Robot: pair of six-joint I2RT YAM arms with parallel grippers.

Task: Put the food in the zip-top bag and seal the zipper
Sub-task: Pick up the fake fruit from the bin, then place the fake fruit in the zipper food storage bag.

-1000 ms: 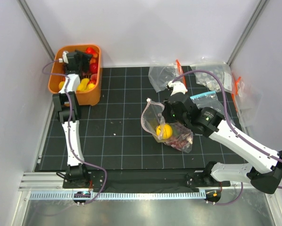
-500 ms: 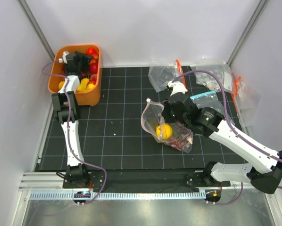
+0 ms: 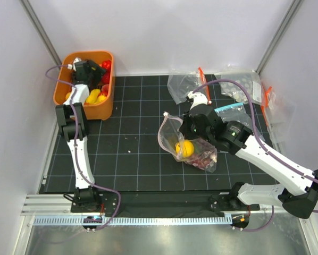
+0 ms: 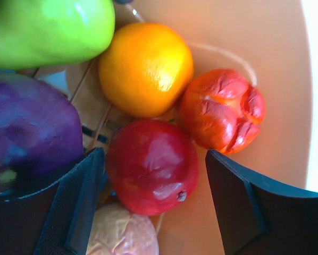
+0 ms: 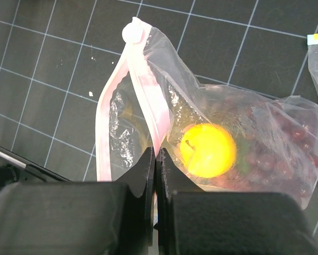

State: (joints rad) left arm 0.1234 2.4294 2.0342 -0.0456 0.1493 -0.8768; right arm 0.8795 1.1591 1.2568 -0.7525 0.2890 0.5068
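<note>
the zip-top bag (image 3: 193, 151) lies near the middle of the black grid mat (image 3: 132, 154), with its mouth gaping toward the left arm's side. inside it we see a yellow lemon (image 5: 208, 150) and, deeper in, purple grapes (image 5: 286, 154). the zipper (image 5: 145, 95), a pink strip, runs along the mouth edge, one half bowed away from the other. our right gripper (image 5: 156, 159) is pinched tight on that strip, its two fingers pressed together with the plastic between them.

at the far left corner stands the orange tub (image 3: 103, 109). our left gripper (image 4: 153, 175) reaches down into it, spread wide, with a finger on each side of a glossy red fruit (image 4: 151, 159): one just beside it, the other apart. around that fruit lie an orange fruit (image 4: 145, 69), a wrinkled red piece (image 4: 222, 109), a green piece (image 4: 47, 29) and a purple piece (image 4: 26, 133). spare clear bags (image 3: 183, 85) lie at the far right of the mat.
</note>
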